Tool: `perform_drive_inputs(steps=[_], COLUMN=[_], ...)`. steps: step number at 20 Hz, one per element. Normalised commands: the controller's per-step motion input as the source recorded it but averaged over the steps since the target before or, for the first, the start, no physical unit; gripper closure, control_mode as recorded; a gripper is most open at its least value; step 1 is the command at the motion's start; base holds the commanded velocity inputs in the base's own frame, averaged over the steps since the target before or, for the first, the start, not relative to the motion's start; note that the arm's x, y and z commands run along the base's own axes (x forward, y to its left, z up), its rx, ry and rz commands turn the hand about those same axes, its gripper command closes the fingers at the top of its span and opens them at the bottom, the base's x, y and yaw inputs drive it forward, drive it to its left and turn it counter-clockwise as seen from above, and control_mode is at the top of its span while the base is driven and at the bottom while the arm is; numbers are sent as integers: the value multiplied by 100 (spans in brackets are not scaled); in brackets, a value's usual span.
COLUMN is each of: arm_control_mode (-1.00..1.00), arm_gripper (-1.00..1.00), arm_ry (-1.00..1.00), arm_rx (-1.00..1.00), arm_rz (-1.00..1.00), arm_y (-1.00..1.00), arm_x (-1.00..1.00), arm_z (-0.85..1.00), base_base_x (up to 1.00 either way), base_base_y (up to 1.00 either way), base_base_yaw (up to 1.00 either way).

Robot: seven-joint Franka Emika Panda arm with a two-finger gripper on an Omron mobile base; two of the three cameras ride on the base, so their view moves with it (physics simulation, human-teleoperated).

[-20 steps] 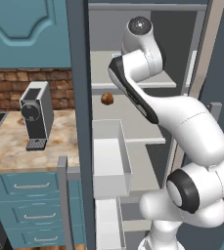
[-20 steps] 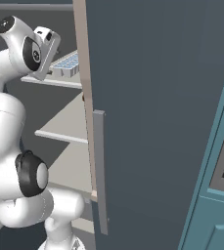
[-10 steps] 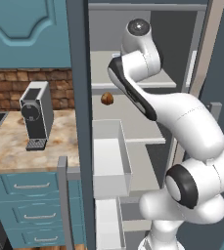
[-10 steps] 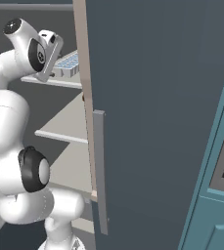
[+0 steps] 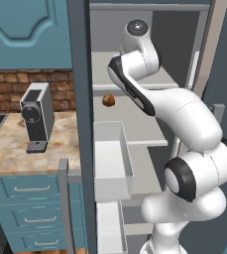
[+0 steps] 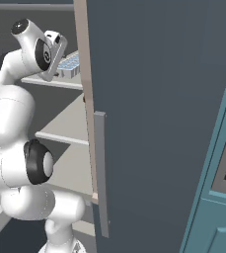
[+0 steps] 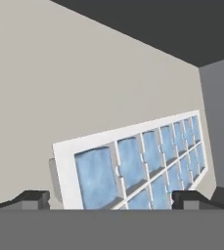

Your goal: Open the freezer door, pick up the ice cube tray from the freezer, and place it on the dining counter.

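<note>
Your gripper (image 7: 111, 199) is hovering wide open, holding nothing, with the ice cube tray (image 7: 138, 163) lying between its fingertips, seemingly untouched, on the freezer shelf (image 7: 59, 97).

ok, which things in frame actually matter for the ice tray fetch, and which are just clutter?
Job:
- ice cube tray, flat on a freezer shelf
- gripper, open, fingertips either side of the tray's near end
- freezer door, swung open

Clutter:
- small brown ball on a lower shelf
- white bin
- coffee machine on the side counter
</note>
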Motion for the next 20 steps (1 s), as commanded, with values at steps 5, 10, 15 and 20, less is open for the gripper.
perform_drive_inputs(steps=[5,10,15,20], arm_control_mode=[-100,-100,-100,-100], arm_gripper=[-100,-100,-100,-100], arm_ry=[2,1,0,0], arm_rx=[0,0,0,0], arm_rz=[0,0,0,0], arm_y=[0,0,0,0], arm_x=[26,25,6,0], arm_z=[0,0,0,0], base_base_x=[0,0,0,0], base_base_y=[0,0,0,0], base_base_yaw=[0,0,0,0])
